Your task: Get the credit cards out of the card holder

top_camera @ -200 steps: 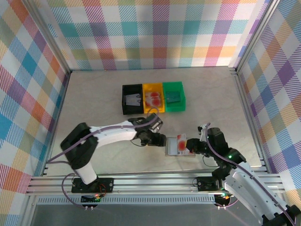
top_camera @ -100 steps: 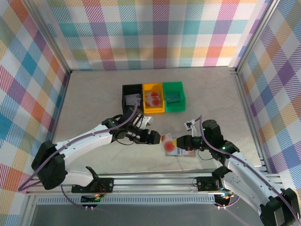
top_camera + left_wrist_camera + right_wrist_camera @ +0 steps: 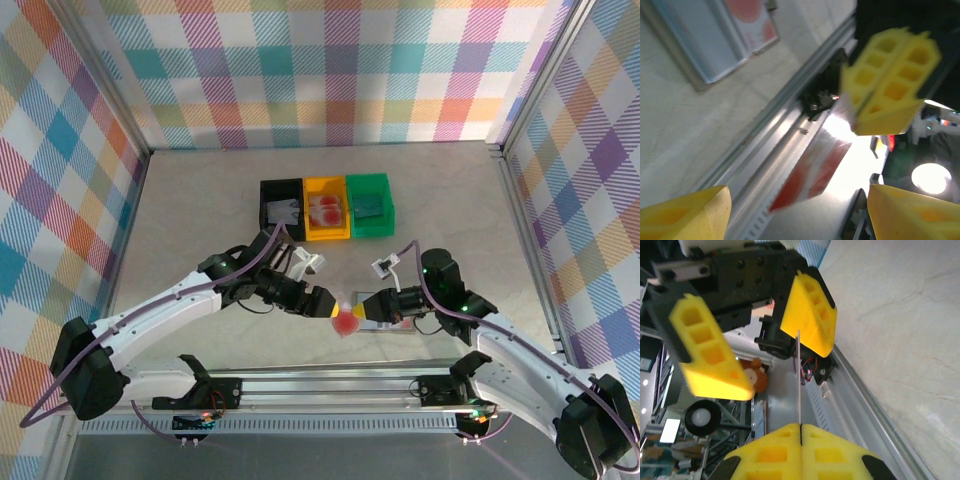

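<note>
Plaid walls close in a pale marbled bench, and at its middle a yellow bin sits in a row, touching a black bin on one side and a green bin on the other. The yellow bin holds red cards, the black one a greyish card and the green one a teal card. On the near side of the yellow bin, towards the metal rail, the right fingers are pinched flat on one end of a red credit card, holding it up off the bench. The right wrist view shows this card edge-on as a thin line rising from the closed tips. The left fingers stand wide apart around the card's free end, one pad very near it. The card holder lies open on the bench near that rail, pale blue-grey inside up, with another red card on it.
</note>
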